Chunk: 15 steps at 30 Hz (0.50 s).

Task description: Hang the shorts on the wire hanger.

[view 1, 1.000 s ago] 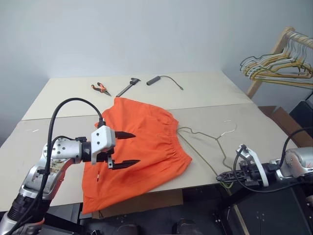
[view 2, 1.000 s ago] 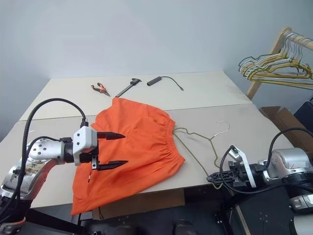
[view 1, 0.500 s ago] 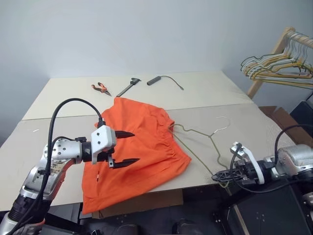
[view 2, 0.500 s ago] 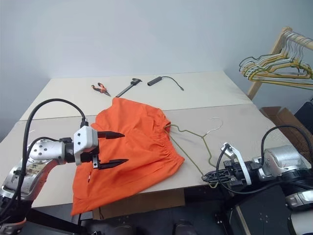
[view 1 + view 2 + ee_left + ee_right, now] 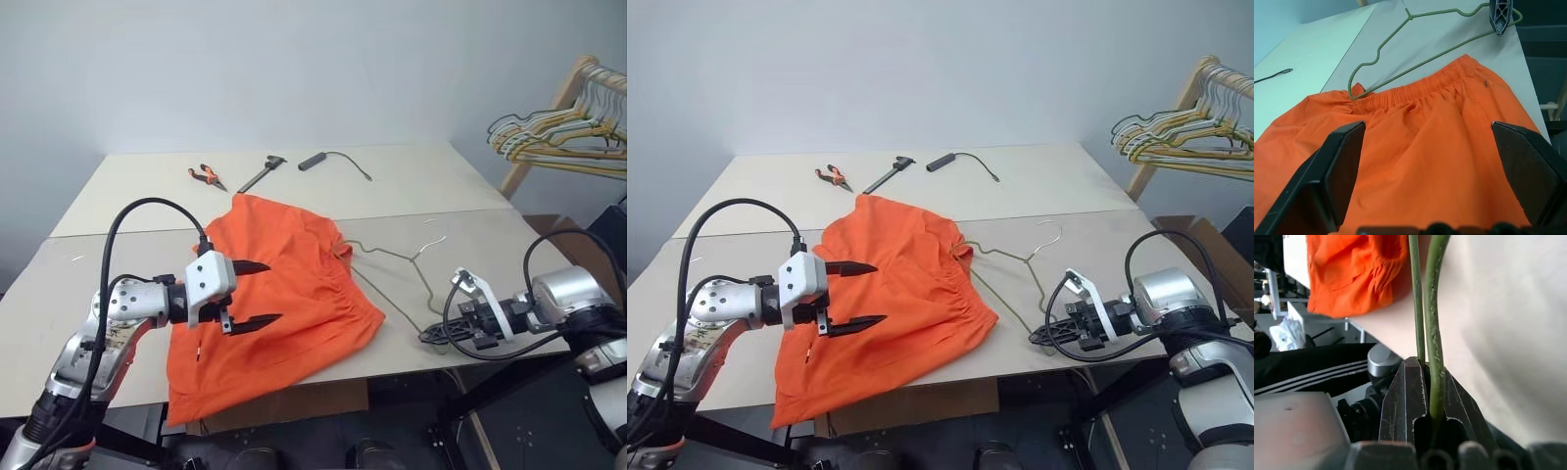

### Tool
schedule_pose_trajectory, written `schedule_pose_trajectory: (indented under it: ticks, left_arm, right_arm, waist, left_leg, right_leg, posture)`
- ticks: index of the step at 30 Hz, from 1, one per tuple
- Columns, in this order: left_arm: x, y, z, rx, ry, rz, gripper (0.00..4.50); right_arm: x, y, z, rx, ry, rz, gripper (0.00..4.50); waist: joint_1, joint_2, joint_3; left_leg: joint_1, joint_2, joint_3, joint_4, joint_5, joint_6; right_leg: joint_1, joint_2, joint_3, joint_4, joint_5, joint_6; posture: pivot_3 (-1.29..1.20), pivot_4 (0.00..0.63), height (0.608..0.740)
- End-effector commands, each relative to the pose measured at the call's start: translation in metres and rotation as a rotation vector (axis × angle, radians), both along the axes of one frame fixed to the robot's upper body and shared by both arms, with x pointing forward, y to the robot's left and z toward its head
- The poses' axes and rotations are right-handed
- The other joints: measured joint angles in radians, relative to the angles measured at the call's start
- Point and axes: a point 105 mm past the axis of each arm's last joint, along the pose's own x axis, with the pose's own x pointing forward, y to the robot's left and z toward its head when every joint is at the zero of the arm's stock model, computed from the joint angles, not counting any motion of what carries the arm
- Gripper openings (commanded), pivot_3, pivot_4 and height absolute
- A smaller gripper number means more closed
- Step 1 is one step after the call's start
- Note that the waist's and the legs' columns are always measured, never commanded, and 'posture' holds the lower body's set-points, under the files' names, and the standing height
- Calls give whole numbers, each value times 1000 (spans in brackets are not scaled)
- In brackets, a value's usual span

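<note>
My right gripper (image 5: 1425, 396) pinches the thin grey-olive wire hanger (image 5: 392, 257); its far corner seemingly tucks into the bright orange fabric shorts (image 5: 284, 294), left gripper (image 5: 257, 294) gaping above them

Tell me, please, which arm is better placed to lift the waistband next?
Probably the left: the left gripper hovers open over the shorts, while the right gripper is shut on the wire hanger at the table edge.

The left gripper (image 5: 253, 292) hangs with its two black fingers spread wide, pointing right and slightly down, while the right gripper (image 5: 437, 335), reaching leftward from the bent right arm, has its fingers pinched together.
</note>
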Motion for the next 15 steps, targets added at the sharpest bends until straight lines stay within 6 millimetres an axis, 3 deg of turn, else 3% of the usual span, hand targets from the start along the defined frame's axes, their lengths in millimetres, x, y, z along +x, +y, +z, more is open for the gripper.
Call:
schedule_pose_trajectory:
  ticks: [1, 15]
  left_arm:
    - [-2, -5, 5, 2, -40, -12, 4470]
    - [-2, -7, 4, -3, -38, -24, 4470]
  right_arm:
    - [4, -3, 10, 17, -36, 6, 0]
    - [-10, -16, 29, 101, -79, -52, 0]
  waist:
    - [2, 0, 0]
    - [12, 1, 0]
  left_leg:
    - [0, 0, 0, 0, 0, 0]
    - [0, 0, 0, 0, 0, 0]
  right_leg:
    - [0, 0, 0, 0, 0, 0]
    - [0, 0, 0, 0, 0, 0]
  posture:
    - [72, 0, 740]
    - [46, 0, 740]
